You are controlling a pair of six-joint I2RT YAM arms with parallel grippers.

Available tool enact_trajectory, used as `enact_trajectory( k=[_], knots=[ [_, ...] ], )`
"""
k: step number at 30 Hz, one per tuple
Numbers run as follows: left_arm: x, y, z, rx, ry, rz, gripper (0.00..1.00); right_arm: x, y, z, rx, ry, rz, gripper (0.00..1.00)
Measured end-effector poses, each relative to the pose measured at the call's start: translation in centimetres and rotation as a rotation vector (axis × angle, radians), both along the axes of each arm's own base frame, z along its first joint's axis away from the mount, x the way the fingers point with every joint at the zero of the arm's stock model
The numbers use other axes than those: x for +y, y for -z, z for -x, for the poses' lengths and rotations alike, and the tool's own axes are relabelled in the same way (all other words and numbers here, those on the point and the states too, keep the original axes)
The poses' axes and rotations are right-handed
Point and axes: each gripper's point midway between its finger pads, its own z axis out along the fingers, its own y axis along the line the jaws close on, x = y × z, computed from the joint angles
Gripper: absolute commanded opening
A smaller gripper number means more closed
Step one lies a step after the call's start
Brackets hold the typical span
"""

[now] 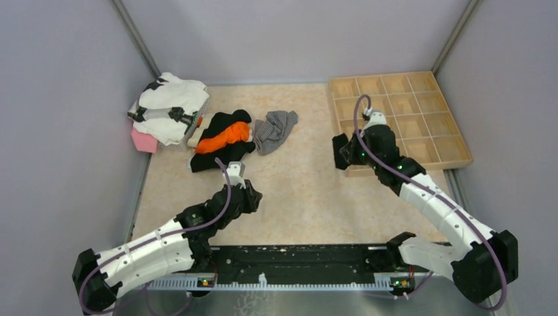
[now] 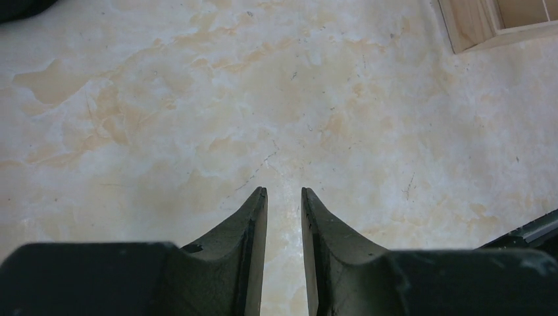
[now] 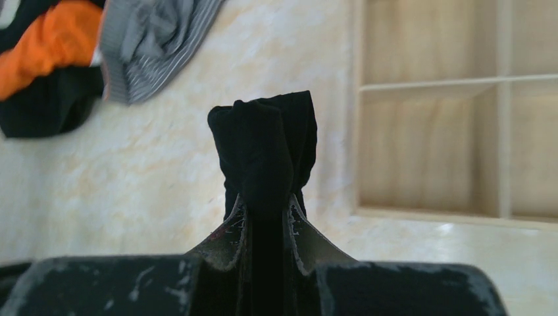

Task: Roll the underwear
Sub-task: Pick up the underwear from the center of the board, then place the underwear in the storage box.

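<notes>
Your R gripper [image 3: 266, 201] is clamped on the black underwear [image 3: 263, 138]. It's a bunched, upright bundle pinched btwn the fingers, w/ most of it sticking out past the tips. The wooden tray [image 3: 460, 82] w/ its grid of compartments sits just right of the grip. From the top cam, the bundle is at that tray's near-left corner, over the table [image 1: 296, 191] and not in any compartment. It's clear of the surface.

Your L gripper [image 2: 284, 191] is released: narrow gap btwn the fingers [image 2: 253, 224], nothing in it, pointing down at tabletop left of centre.

The grey striped underwear [image 1: 275, 128] lies crumpled and unrolled on the far side, touching a pile of black and orange cloth [image 1: 224, 138] on its left. Further left, by the wall, a white garment w/ black straps [image 1: 168, 105] sits over a pink block [image 1: 143, 140].
</notes>
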Motion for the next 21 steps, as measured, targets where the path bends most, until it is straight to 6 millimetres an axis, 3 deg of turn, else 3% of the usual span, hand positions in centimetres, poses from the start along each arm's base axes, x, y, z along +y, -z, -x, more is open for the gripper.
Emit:
enact_trajectory(
  k=[4, 8, 15, 21],
  knots=[
    [0.2, 0.3, 0.1, 0.010, -0.002, -0.009, 0.32, -4.7, -1.8, -3.7, -0.050, 0.139, 0.105, 0.00],
    [0.2, 0.3, 0.2, 0.012, -0.001, -0.011, 0.32, -7.4, -2.1, -6.6, -0.054, 0.198, 0.216, 0.00],
    [0.0, 1.1, 0.4, 0.037, 0.012, -0.025, 0.32, -9.4, -3.1, -12.7, -0.089, 0.195, 0.345, 0.00],
    [-0.5, 3.2, 0.8, 0.094, 0.032, -0.047, 0.36, -9.1, -4.7, -20.4, -0.163, 0.144, 0.419, 0.00]
  ],
)
